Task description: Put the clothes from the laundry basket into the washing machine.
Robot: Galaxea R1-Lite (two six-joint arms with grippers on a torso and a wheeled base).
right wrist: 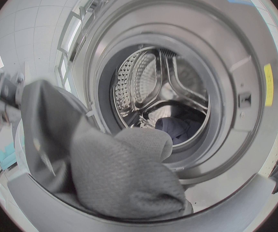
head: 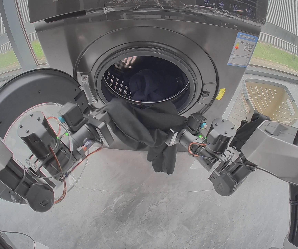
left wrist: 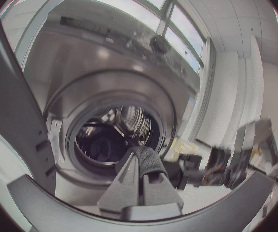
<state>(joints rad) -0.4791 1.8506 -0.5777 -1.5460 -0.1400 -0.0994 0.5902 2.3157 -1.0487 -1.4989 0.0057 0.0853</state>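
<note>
While the black garment (head: 145, 125) hangs stretched between our two grippers, its long axis runs side to side along the lower lip of the washing machine (head: 204, 52) opening. One loose end droops straight down toward the floor (head: 138, 204). Our left gripper (left wrist: 141, 166) has its jaws pinched closed on one end of the cloth. Our right gripper (head: 171, 136) is clamped on the other end. The round door (head: 28, 90) stands swung wide on our left. The laundry basket (head: 273, 101) sits on the floor just beside the machine's right side, with dark cloth (head: 247, 128) draped over its near rim. Farther back, low in the drum (head: 121, 83), lies a dark blue piece of clothing (head: 149, 85).
</note>
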